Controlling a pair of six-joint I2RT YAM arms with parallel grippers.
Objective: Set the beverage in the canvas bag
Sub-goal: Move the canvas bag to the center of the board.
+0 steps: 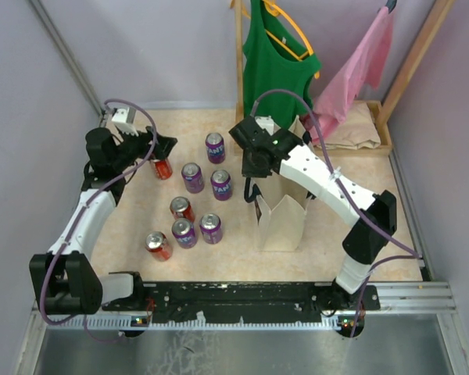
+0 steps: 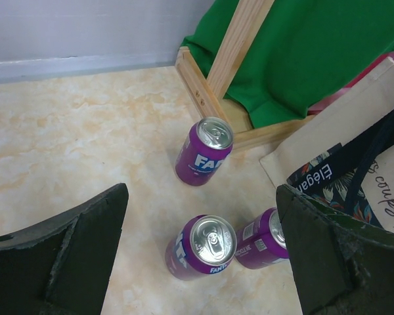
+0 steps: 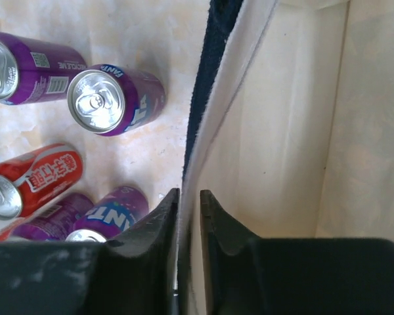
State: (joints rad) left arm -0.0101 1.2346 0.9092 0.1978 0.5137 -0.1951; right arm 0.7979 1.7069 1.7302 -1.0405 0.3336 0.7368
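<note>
The cream canvas bag (image 1: 281,223) stands upright at centre right, its mouth open. My right gripper (image 1: 254,166) is at its left rim; in the right wrist view the gripper (image 3: 189,197) is shut on the bag wall (image 3: 282,131) beside the navy strap (image 3: 213,59). Several beverage cans stand left of the bag: purple ones (image 1: 192,177) (image 1: 220,184) (image 1: 214,147) and a red one (image 1: 162,168). My left gripper (image 1: 161,148) hovers open above that red can. In the left wrist view it (image 2: 207,226) frames a purple can (image 2: 203,248) without touching it.
More cans stand nearer the arms, red (image 1: 181,208) (image 1: 158,244) and purple (image 1: 184,232) (image 1: 210,228). A wooden rack (image 1: 238,55) at the back holds a green tank top (image 1: 277,55) and a pink garment (image 1: 359,66). Its base (image 1: 371,129) lies behind the bag.
</note>
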